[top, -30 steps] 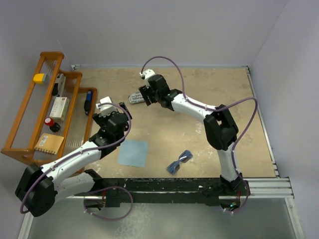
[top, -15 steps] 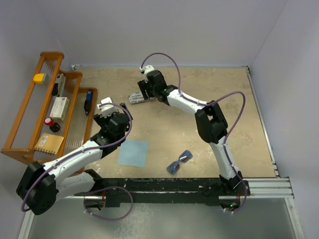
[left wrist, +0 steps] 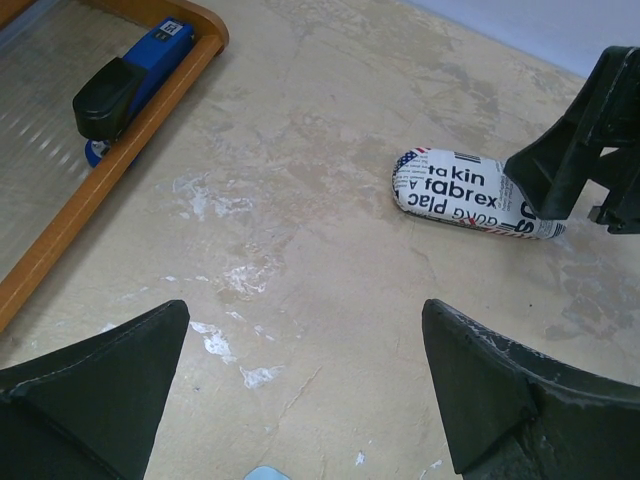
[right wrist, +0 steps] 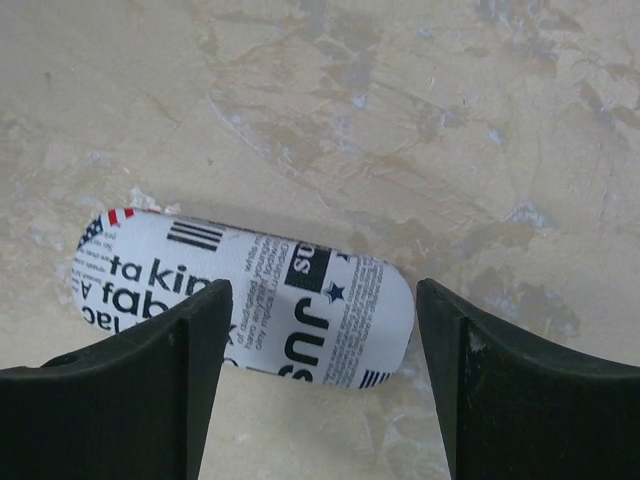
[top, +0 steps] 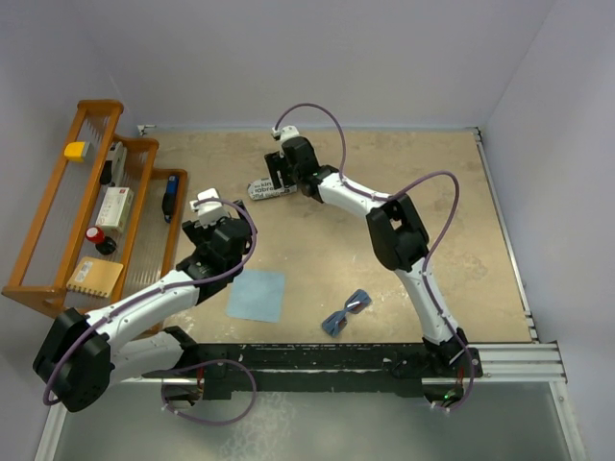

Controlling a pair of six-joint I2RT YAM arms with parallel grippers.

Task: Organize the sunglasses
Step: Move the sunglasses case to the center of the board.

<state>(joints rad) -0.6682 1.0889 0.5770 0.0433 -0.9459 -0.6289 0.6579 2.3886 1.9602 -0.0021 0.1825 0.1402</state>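
The small sunglasses with see-through blue lenses and thin dark arms lie on the table, well apart from the long white glasses case with black newspaper letters on it. From the case, they are far down toward the arm bases and a bit to the right. No claw is near them.

The right claw is over the right end of the case. Its wrist view shows two dark fingers spread wide, with the end of the case in the gap between them. It holds nothing. I cannot tell if a finger touches the case. I think the claw is open this wide so it can fit around the case, maybe to hold it steady or to open it so the sunglasses can go inside.

The left claw is a little way from the case, down and to the left, and it points past the left end of the case. Its fingers are wide apart too, with only bare table between them. It looks ready to help.

A flat light-blue square cloth lies farther down from the case. An orange wooden rack stands far to the left of the case.
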